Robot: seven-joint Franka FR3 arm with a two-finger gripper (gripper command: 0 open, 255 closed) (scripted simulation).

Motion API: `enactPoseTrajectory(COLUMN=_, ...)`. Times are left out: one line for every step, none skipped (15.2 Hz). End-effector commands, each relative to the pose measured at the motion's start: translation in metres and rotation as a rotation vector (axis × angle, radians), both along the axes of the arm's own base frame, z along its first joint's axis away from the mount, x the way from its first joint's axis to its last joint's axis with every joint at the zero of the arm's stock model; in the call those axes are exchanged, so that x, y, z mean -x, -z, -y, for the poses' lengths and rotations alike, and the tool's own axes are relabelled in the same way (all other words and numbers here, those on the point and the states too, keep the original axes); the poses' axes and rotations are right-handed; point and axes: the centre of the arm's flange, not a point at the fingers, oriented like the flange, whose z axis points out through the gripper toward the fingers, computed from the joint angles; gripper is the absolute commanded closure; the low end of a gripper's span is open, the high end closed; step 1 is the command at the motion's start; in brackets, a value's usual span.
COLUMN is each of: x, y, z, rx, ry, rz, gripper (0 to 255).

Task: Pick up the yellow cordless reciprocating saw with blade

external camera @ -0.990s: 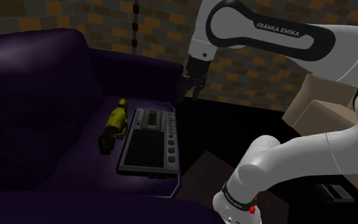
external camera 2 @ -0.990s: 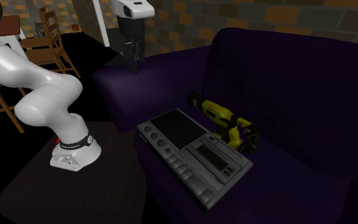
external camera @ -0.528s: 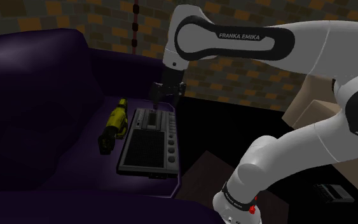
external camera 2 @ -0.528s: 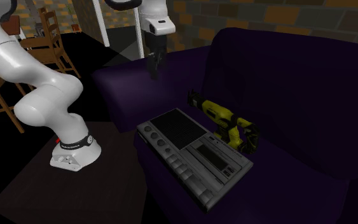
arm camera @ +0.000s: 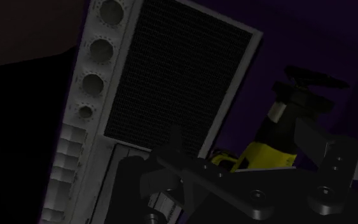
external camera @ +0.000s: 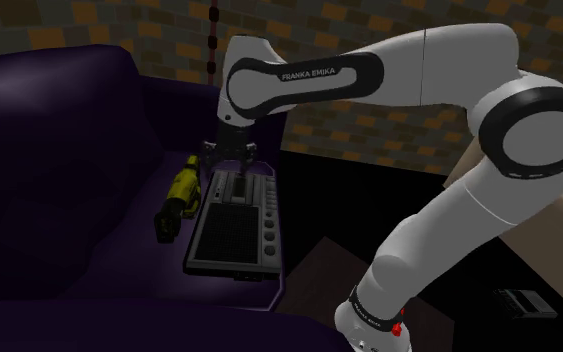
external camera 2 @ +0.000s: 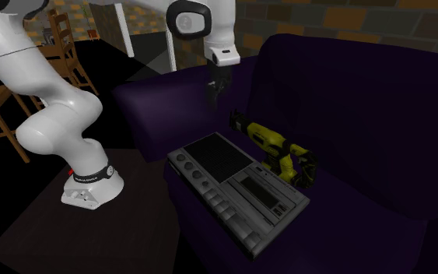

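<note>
The saw point(external camera: 181, 194), yellow and black, lay flat on the seat of a purple sofa point(external camera: 59, 170), untouched, as the arm point(external camera: 469, 210) reached out from its dark stand point(external camera 2: 46, 233) nearest the shoulder camera.

Beyond the stand, a grey recorder point(external camera: 235, 226) rested on the seat cushion close to its front edge. The saw lay just beside it, lengthwise, between the recorder and the sofa's backrest. Its blade end pointed toward the shoulder camera and its black handle end away.

Farther along, the black gripper point(external camera: 230, 158) hovered above the recorder's far end, clear of everything, its fingers spread apart and empty. In the shoulder view the saw's handle end lay below the gripper and just to its left. In the second exterior view the gripper point(external camera 2: 215, 92) hung above the seat, up and to the left of the blade tip, and the saw point(external camera 2: 278, 149) stretched away to the right.

From the wrist camera, the saw's yellow body point(arm camera: 265, 156) showed beyond the parted fingers, nearer one of them, and the recorder's speaker grille point(arm camera: 171, 83) lay beside it.

Behind the sofa stood a wall point(external camera: 389, 115) of brown and orange bricks. Wooden chairs point(external camera 2: 57, 39) stood behind the arm in the second exterior view.
</note>
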Motion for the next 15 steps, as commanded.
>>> enactPoseTrajectory(x=-0.018, y=0.013, z=-0.008, rx=-0.002, ry=0.052, rz=-0.001, gripper=0)
enactPoseTrajectory(x=-0.029, y=0.021, z=-0.011, rx=-0.003, ry=0.076, rz=-0.002, gripper=0)
enactPoseTrajectory(x=-0.039, y=0.028, z=-0.013, rx=-0.003, ry=0.100, rz=-0.002, gripper=0)
enactPoseTrajectory(x=-0.050, y=0.035, z=-0.016, rx=-0.004, ry=0.124, rz=-0.003, gripper=0)
enactPoseTrajectory(x=-0.060, y=0.042, z=-0.018, rx=-0.004, ry=0.148, rz=-0.004, gripper=0)
enactPoseTrajectory(x=-0.071, y=0.050, z=-0.021, rx=-0.005, ry=0.173, rz=-0.005, gripper=0)
enactPoseTrajectory(x=-0.082, y=0.057, z=-0.022, rx=-0.005, ry=0.197, rz=-0.006, gripper=0)
enactPoseTrajectory(x=-0.092, y=0.064, z=-0.024, rx=-0.006, ry=0.221, rz=-0.006, gripper=0)
enactPoseTrajectory(x=-0.103, y=0.072, z=-0.025, rx=-0.006, ry=0.245, rz=-0.007, gripper=0)
enactPoseTrajectory(x=-0.114, y=0.079, z=-0.026, rx=-0.007, ry=0.269, rz=-0.008, gripper=0)
enactPoseTrajectory(x=-0.124, y=0.086, z=-0.027, rx=-0.007, ry=0.293, rz=-0.009, gripper=0)
enactPoseTrajectory(x=-0.135, y=0.094, z=-0.028, rx=-0.008, ry=0.317, rz=-0.009, gripper=0)
enactPoseTrajectory(x=-0.146, y=0.101, z=-0.028, rx=-0.008, ry=0.342, rz=-0.010, gripper=0)
enactPoseTrajectory(x=-0.157, y=0.108, z=-0.028, rx=-0.009, ry=0.366, rz=-0.011, gripper=0)
enactPoseTrajectory(x=-0.158, y=0.109, z=-0.028, rx=-0.009, ry=0.368, rz=-0.011, gripper=0)
